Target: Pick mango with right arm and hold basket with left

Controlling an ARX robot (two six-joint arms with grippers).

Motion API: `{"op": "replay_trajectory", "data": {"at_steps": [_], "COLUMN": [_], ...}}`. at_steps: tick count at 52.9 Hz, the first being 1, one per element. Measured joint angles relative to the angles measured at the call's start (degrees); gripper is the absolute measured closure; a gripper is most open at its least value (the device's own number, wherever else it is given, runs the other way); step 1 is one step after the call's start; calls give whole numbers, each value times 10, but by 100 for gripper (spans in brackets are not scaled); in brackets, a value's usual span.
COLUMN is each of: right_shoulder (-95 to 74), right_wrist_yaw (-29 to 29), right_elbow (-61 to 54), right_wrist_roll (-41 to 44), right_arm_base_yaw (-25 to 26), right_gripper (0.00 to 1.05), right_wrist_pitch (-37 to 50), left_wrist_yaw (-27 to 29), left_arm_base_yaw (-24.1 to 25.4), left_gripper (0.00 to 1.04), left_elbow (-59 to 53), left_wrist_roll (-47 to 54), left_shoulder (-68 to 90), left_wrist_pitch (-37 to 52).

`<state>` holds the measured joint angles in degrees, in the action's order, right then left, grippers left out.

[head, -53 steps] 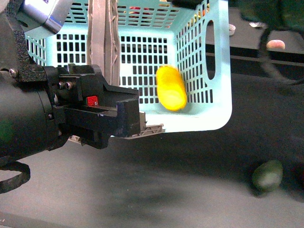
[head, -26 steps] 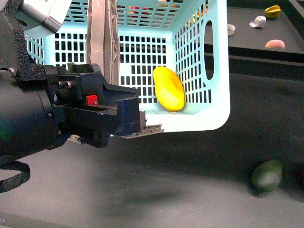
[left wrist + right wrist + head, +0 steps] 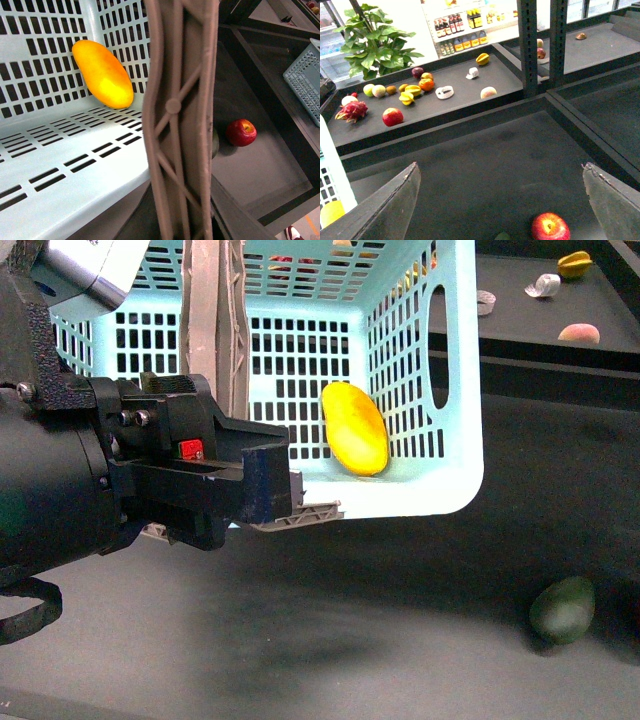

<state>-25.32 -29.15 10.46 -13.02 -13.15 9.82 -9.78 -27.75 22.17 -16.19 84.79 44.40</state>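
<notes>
The mango [image 3: 355, 428] was located inside the basket [image 3: 440, 495], against its slotted wall. In the front view its long axis was set from 11 to 5 o'clock. It was placed at 2 o'clock from the left gripper [image 3: 285, 485], which was judged clamped on the grey handle [image 3: 180, 115]. The right gripper [image 3: 501, 170] was spread, empty and outside the basket.

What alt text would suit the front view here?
A yellow mango lies inside a turquoise basket tipped toward the camera, its grey handle held by the left pincer. A green fruit sits on the dark surface at lower right.
</notes>
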Motion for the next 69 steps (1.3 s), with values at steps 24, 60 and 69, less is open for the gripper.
{"op": "replay_trajectory", "data": {"at_steps": [24,60,69], "right_shoulder": [90,250,250], "right_wrist_yaw": [290,291,291], "right_elbow": [-64,-102,-102], "right_wrist_roll": [124,129,129], "right_arm_base_yaw": [129,130,130], "right_gripper": [84,103,103], "right_wrist_pitch": [24,-97,-97], "left_wrist_yaw": [0,2,0], "left_arm_base_yaw": [0,0,0], "left_gripper": [94,94,94], "left_elbow": [0,0,0], "left_wrist_roll": [0,-1,0], "left_shoulder": [0,0,0], "left_wrist_pitch": [0,0,0]}}
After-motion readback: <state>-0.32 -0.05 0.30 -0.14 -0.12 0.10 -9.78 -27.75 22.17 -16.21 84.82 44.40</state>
